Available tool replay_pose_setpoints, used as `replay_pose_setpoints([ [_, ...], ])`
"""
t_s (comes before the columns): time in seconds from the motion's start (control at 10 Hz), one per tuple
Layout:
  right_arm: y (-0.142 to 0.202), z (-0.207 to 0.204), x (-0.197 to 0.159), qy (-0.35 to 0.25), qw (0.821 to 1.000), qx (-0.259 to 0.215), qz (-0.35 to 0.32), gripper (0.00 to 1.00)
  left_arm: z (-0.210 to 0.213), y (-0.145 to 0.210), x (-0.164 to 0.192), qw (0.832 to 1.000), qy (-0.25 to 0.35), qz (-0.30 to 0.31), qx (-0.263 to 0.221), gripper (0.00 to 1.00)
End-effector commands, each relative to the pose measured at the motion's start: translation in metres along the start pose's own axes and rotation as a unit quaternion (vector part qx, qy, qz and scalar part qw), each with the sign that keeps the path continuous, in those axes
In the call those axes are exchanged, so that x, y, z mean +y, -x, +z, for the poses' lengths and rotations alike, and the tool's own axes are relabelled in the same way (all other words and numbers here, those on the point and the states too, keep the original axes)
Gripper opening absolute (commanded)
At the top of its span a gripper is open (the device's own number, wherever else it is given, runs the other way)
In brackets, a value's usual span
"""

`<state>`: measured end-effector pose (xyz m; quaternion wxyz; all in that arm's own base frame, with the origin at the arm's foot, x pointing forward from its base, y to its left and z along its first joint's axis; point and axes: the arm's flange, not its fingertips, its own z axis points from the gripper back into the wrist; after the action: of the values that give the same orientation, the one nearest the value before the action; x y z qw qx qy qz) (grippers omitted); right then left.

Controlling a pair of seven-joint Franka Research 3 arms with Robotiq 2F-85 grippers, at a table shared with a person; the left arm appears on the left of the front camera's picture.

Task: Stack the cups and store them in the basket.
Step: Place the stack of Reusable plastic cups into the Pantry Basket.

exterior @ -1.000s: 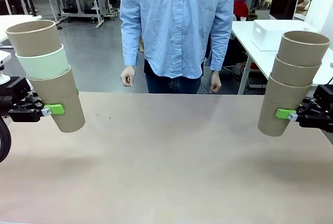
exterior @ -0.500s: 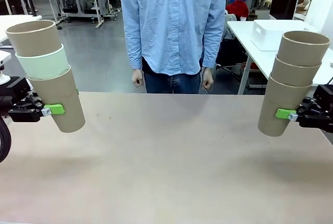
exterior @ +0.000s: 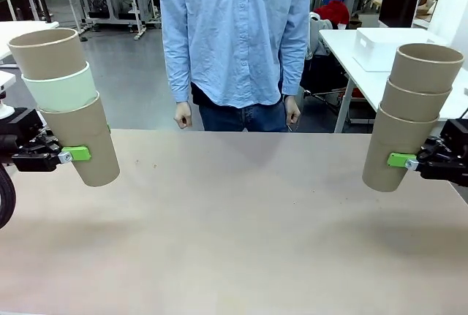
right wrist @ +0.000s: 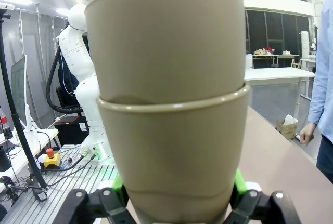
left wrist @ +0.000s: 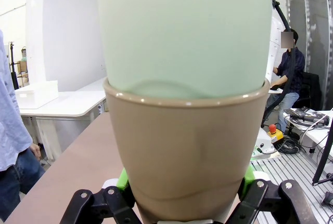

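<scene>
My left gripper is shut on the bottom tan cup of a three-cup stack held tilted above the table's left side. A mint green cup sits in the middle and a tan cup on top. The left wrist view shows the tan cup between the green pads with the mint cup nested in it. My right gripper is shut on the lowest cup of a stack of three tan cups over the table's right side, the same stack in the right wrist view. The basket is out of view.
A person in a light blue shirt stands at the far edge, hands down at the sides. The brown tabletop lies bare between the arms. A white table with a white box stands behind at the right.
Both arms and their stacks have stayed still. The person has shifted slightly to the left and the hands have dropped closer to the body.
</scene>
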<state>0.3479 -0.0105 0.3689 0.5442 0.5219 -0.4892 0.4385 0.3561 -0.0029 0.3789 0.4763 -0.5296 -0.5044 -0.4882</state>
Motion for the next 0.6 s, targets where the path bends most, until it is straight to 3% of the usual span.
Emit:
replay_pose_setpoints([
  [0.0,-0.0052,0.0005,0.0012,0.001,1.0,-0.002,0.001,0.87,-0.0011,-0.0036,-0.0008,1.0,0.003,-0.004,-0.004,0.87],
  [0.5,-0.0052,0.0005,0.0012,0.001,1.0,-0.002,0.001,0.87,-0.0011,-0.0036,-0.0008,1.0,0.003,-0.004,-0.004,0.87],
])
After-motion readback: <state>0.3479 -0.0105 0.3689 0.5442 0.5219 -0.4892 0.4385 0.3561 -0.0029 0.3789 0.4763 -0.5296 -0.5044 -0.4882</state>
